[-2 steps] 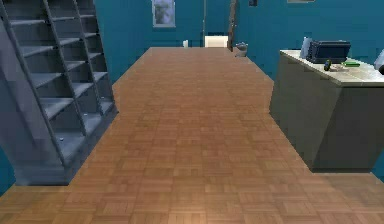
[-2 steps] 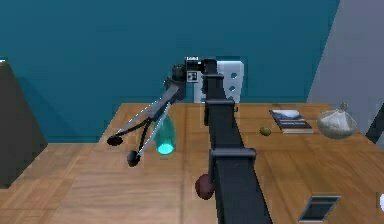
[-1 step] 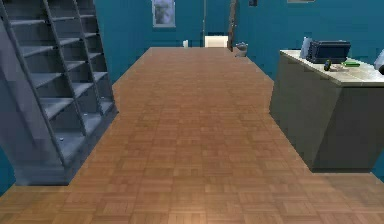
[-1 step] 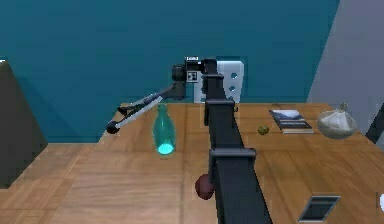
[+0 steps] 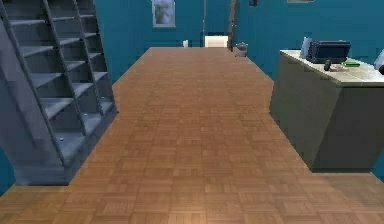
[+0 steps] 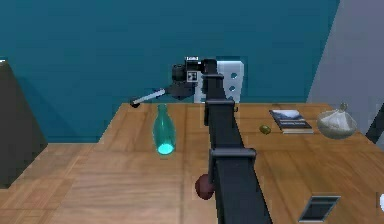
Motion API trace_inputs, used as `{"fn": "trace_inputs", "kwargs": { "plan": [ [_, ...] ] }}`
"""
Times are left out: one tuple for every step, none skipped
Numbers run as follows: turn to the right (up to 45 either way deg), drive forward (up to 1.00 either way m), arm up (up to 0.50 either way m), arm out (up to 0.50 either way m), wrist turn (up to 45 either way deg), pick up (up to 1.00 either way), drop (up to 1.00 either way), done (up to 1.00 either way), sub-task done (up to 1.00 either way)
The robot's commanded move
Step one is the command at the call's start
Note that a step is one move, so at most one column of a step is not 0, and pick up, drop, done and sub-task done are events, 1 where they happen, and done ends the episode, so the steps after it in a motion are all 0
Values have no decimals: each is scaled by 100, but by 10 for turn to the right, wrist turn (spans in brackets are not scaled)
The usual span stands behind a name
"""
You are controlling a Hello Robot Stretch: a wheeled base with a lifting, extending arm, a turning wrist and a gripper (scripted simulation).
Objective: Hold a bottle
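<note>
A teal glass bottle (image 6: 163,133) stands upright on a wooden table (image 6: 110,160) in the arm side view. The dark arm (image 6: 226,140) rises from the bottom edge over the table. At its far end sit the white marker squares (image 6: 228,78). Left of them, the gripper (image 6: 139,101) reaches its thin fingers toward the table's far left corner, against the teal wall. The bottle's neck lies just below the gripper's body. I cannot tell whether the gripper holds anything.
On the table lie a brown round thing (image 6: 203,186), a small olive ball (image 6: 266,128), a book (image 6: 291,120) and a pale bowl (image 6: 337,122). In the forward view, a grey shelf unit (image 5: 60,85) stands at the left and a grey counter (image 5: 325,115) at the right, with wooden floor (image 5: 190,130) running to a doorway (image 5: 215,40).
</note>
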Motion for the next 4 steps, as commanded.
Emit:
{"fn": "trace_inputs", "kwargs": {
  "plan": [
    [0,0,0,0,210,0,0,0,0],
    [0,0,-30,0,0,0,0,0,0],
    [0,0,0,0,0,100,0,0,0],
    [0,0,10,0,0,0,0,0,0]
  ]
}}
